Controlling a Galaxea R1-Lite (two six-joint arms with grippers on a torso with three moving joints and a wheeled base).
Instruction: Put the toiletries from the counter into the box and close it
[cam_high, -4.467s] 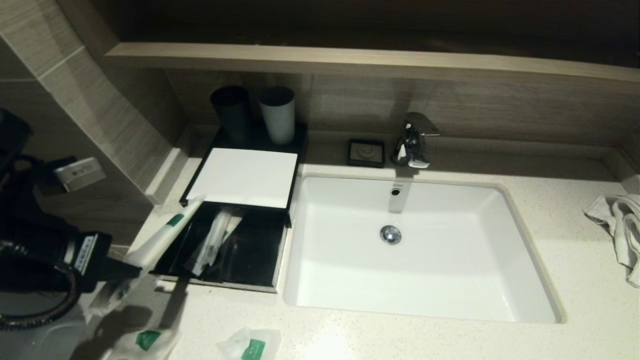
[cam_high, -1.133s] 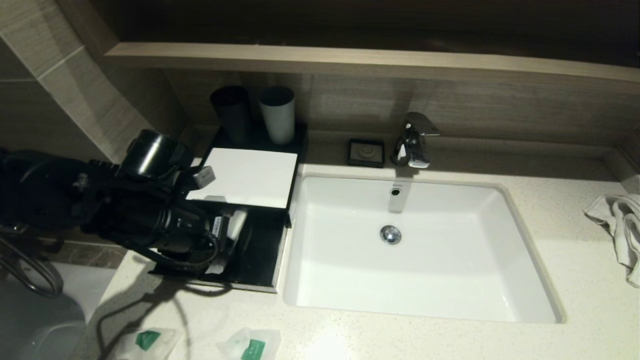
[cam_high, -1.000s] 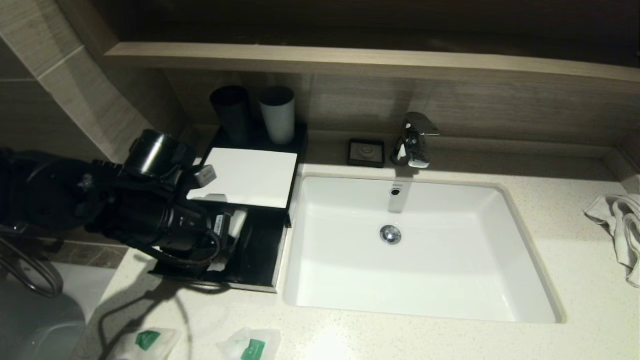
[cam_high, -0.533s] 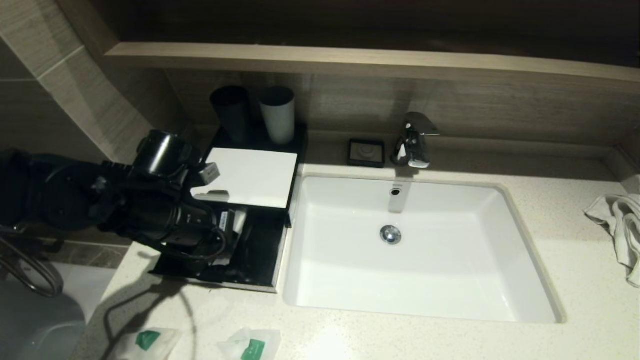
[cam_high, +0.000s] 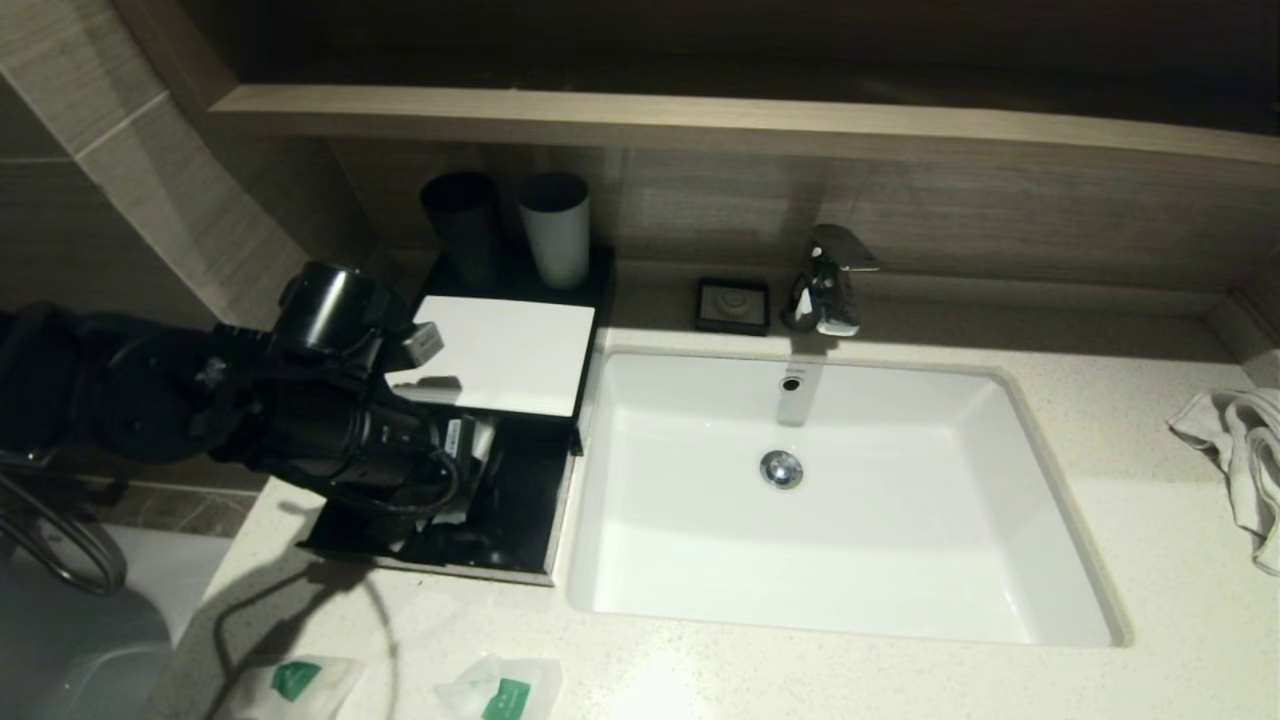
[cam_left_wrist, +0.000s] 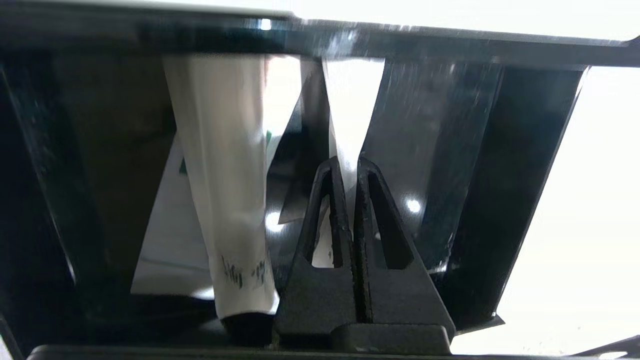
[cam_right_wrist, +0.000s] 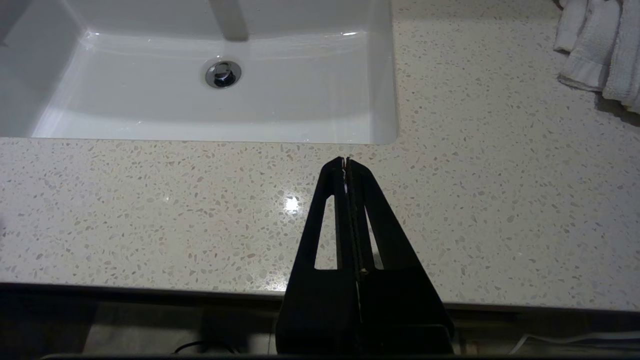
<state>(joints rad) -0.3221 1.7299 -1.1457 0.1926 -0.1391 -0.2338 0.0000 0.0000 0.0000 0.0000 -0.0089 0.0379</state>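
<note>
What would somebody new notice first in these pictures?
The black left arm, reaching into the open drawer of the black box, its left tool pinched on a long white packet, a second packet beside it. Next, the white sink in the counter, and two green-labelled pouches on the near edge.

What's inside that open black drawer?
Two long white packets lie in the drawer; the left gripper pinches one. The arm hides the drawer's left part from above.

Box (cam_high: 497, 352), black with white top, drawer (cam_high: 520, 500) pulled open on counter (cam_high: 700, 670). Two long white packets (cam_left_wrist: 225, 165) lie inside the drawer. Two clear green-label pouches (cam_high: 500, 690) lie on counter's front edge.
</note>
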